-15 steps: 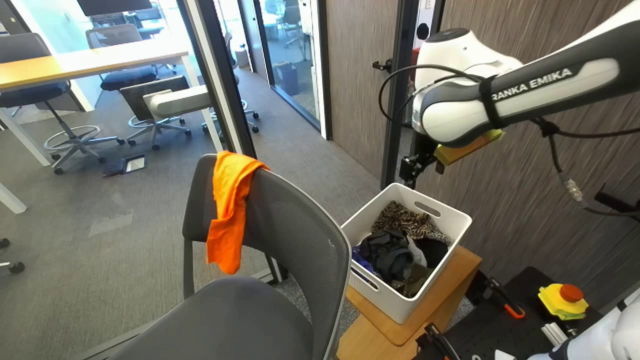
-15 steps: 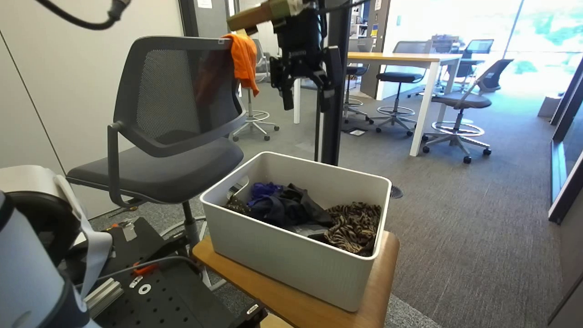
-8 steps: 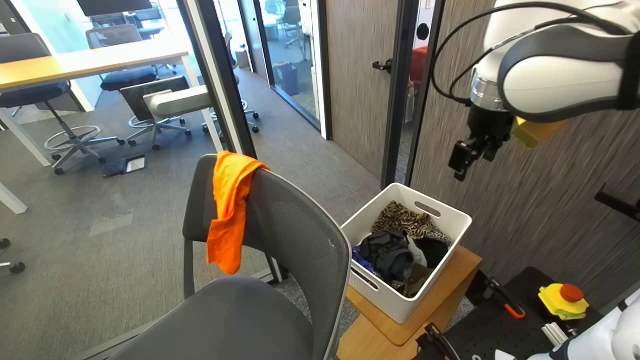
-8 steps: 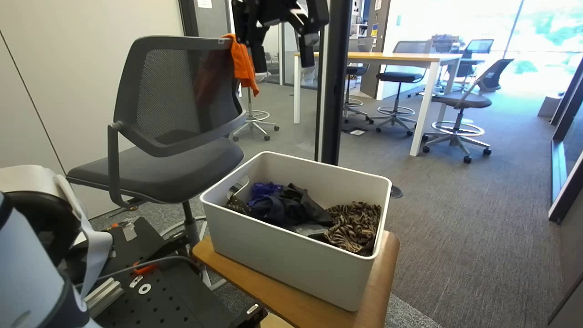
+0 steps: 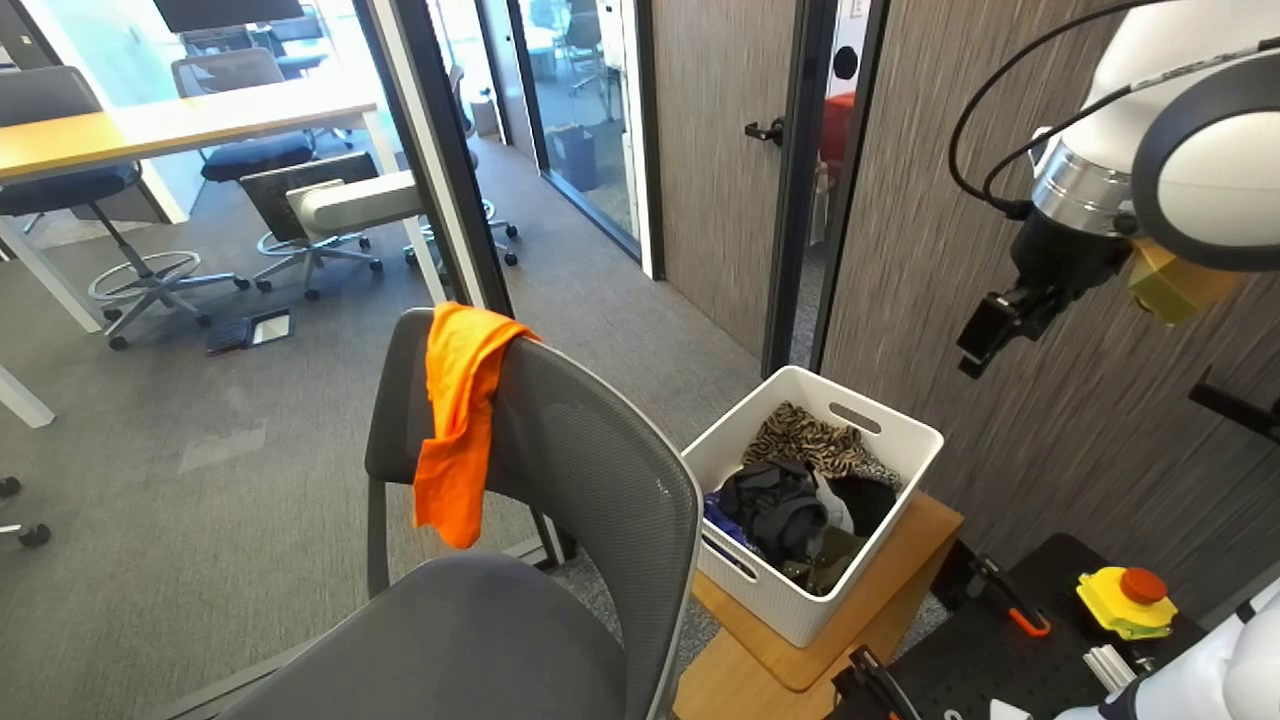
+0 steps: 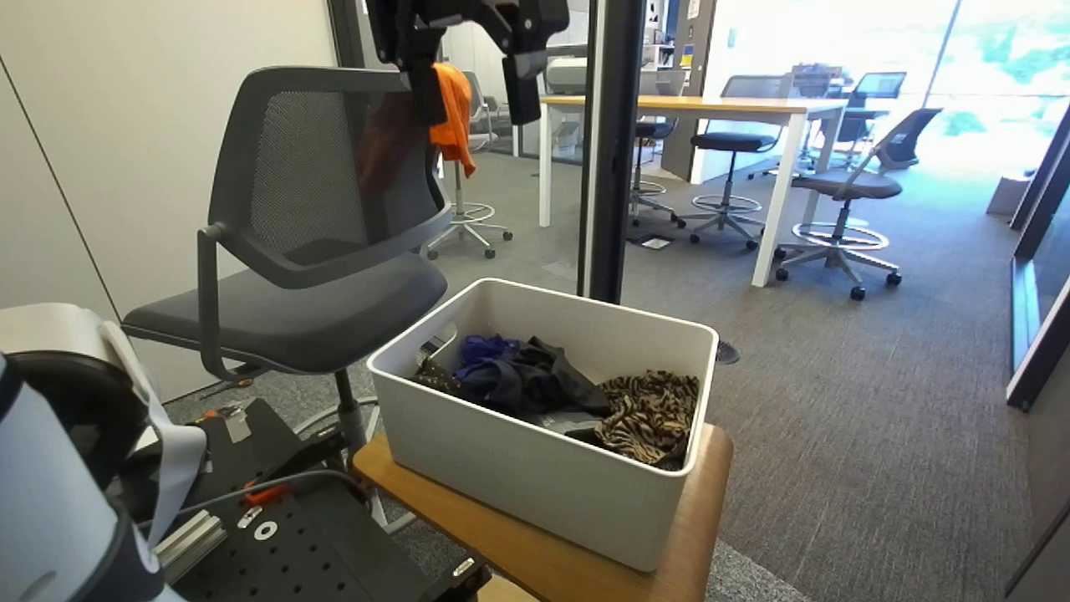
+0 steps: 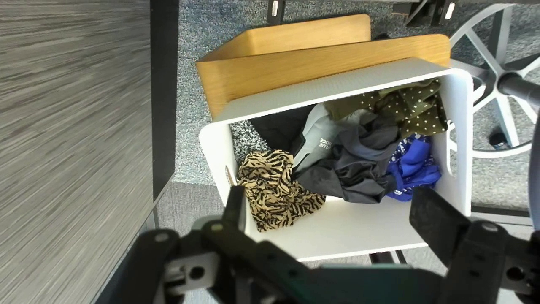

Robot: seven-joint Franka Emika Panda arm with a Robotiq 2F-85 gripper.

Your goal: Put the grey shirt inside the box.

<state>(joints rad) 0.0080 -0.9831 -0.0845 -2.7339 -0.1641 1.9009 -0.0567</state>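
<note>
The white box [image 5: 735,595] stands on a wooden stand and shows in both exterior views [image 6: 535,485] and in the wrist view [image 7: 464,139]. It holds several crumpled cloths. A dark grey cloth [image 7: 346,177] and a light grey piece with lettering [image 7: 322,135] lie in its middle; I cannot tell which is the grey shirt. The dark cloth also shows in both exterior views [image 5: 785,510] [image 6: 535,380]. My gripper [image 7: 328,198] is open and empty, above the box and apart from it, with fingers wide apart in an exterior view [image 6: 476,104].
An orange cloth [image 5: 460,420] hangs over the back of a grey chair [image 5: 590,440] beside the box. A tiger-print cloth [image 7: 274,190] and a blue cloth [image 7: 413,169] lie in the box. A wood-panelled wall [image 5: 1000,430] stands close by. A black post [image 6: 610,209] stands behind the box.
My open gripper has moved away from the chair side, rightward in an exterior view, and closer to the camera in an exterior view. The box, its cloths and the orange cloth have not moved.
</note>
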